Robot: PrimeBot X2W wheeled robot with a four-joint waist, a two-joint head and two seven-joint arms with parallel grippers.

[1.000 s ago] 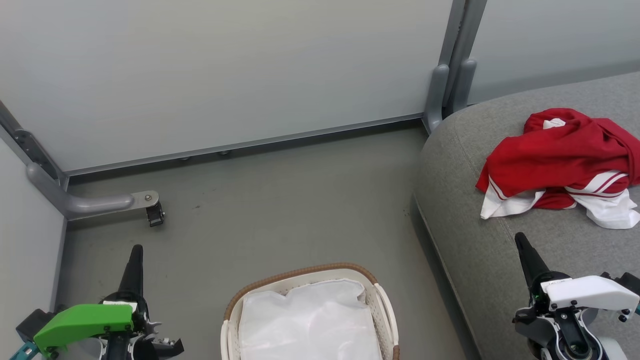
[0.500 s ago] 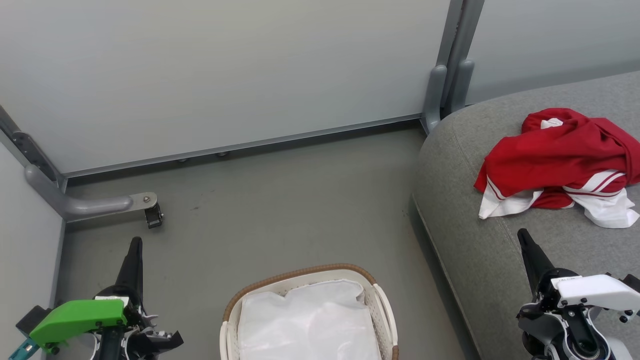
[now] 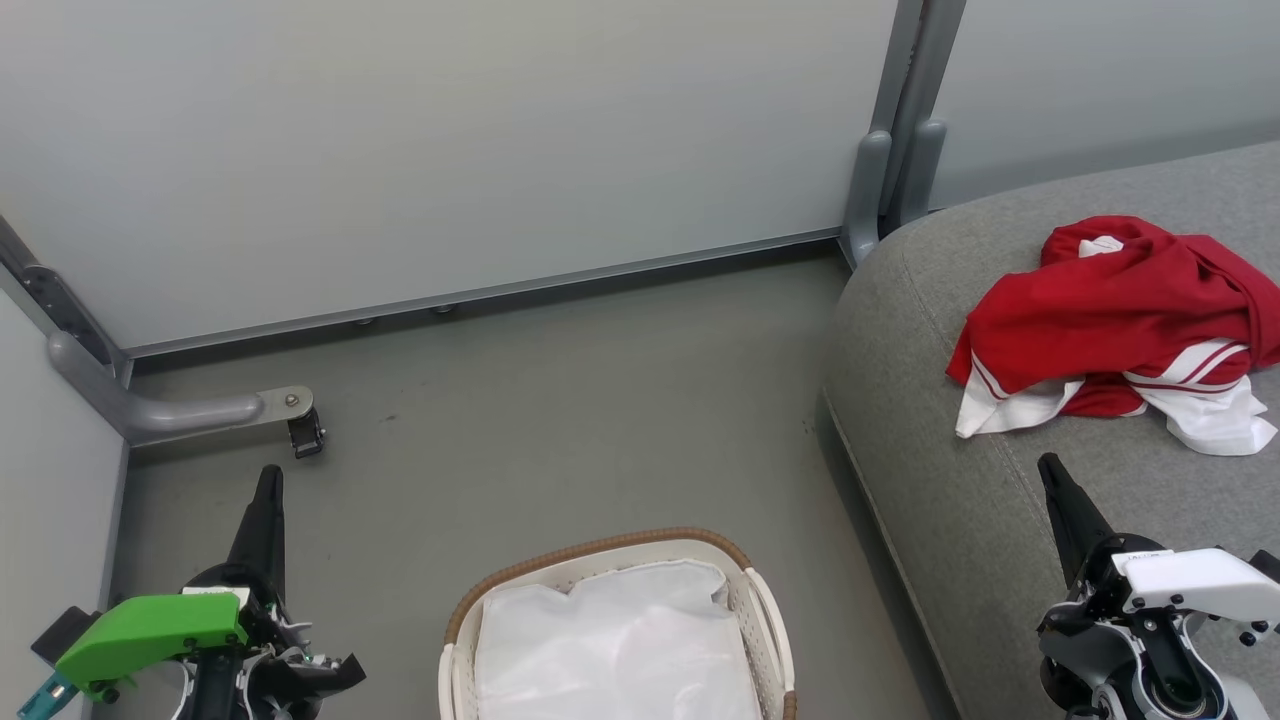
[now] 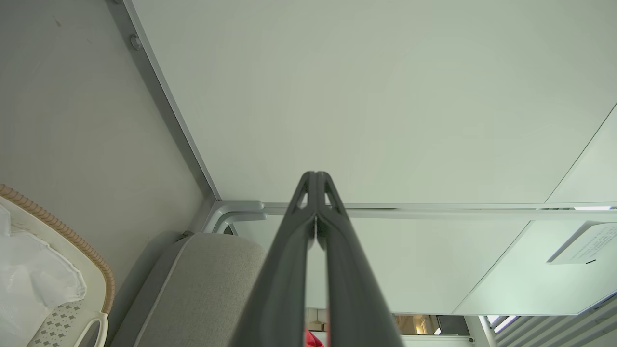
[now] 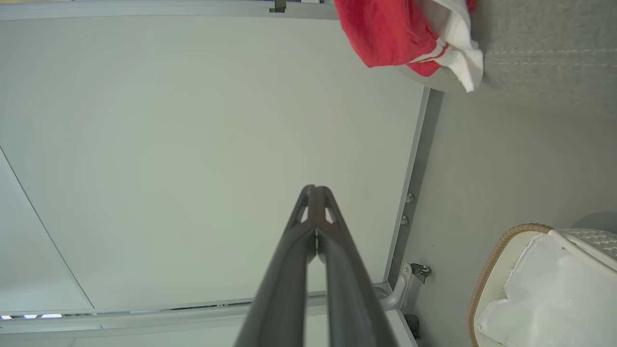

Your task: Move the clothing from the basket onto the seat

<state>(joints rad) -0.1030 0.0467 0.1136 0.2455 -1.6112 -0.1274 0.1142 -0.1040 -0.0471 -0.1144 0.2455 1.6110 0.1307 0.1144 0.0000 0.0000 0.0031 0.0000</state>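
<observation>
Clothing (image 3: 1110,310) heaped on seat (image 3: 940,480), right of basket (image 3: 600,548). Basket holds liner (image 3: 610,640) alone, so transfer looks still to be done. Left gripper (image 3: 267,495) and right gripper (image 3: 1055,480) flank basket, fingers clenched on nothing, likely parked.

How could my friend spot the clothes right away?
Find the big grey seat on the right of the head view. The clothing lies crumpled on top of it. It is bright red with white striped trim, unlike the plain white liner in the basket.
</observation>
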